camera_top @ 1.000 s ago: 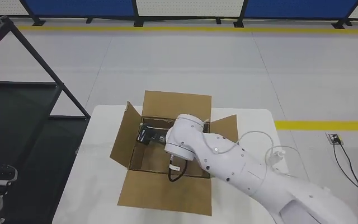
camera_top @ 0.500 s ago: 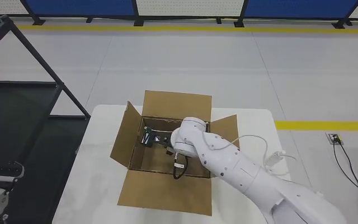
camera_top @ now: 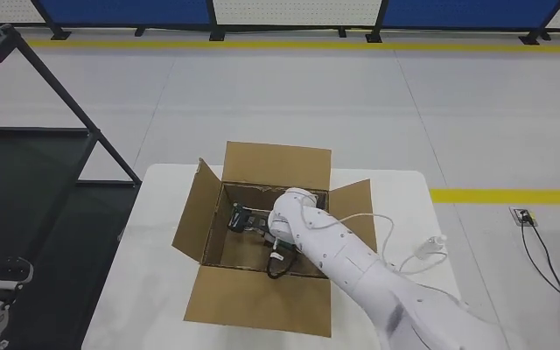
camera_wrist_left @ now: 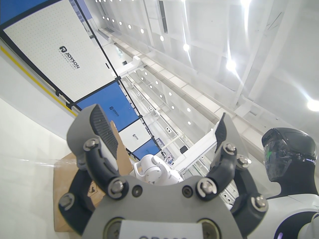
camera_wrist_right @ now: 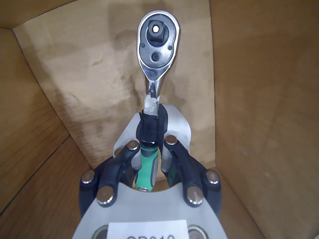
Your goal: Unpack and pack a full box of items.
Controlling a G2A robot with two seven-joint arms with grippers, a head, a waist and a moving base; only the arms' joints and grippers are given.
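An open cardboard box (camera_top: 254,302) stands on the white table (camera_top: 131,289), flaps spread outward. My right arm reaches down into it. Inside the box, my right gripper (camera_wrist_right: 151,123) is shut on a ratchet wrench (camera_wrist_right: 157,48) with a chrome head and a green-and-black handle. The wrench head points at the bare brown box floor (camera_wrist_right: 99,75). From the top view the right gripper (camera_top: 241,219) sits near the middle of the box. My left gripper (camera_wrist_left: 159,128) is open, holds nothing, and points up at the ceiling, with the box (camera_wrist_left: 64,175) behind it.
A black metal frame (camera_top: 52,131) stands left of the table. The table has bare surface to the left and right of the box. The box walls (camera_wrist_right: 261,75) close in on both sides of the wrench.
My right arm has shifted a little to the right and deeper into the box, carrying the gripper with it. The box has stayed put.
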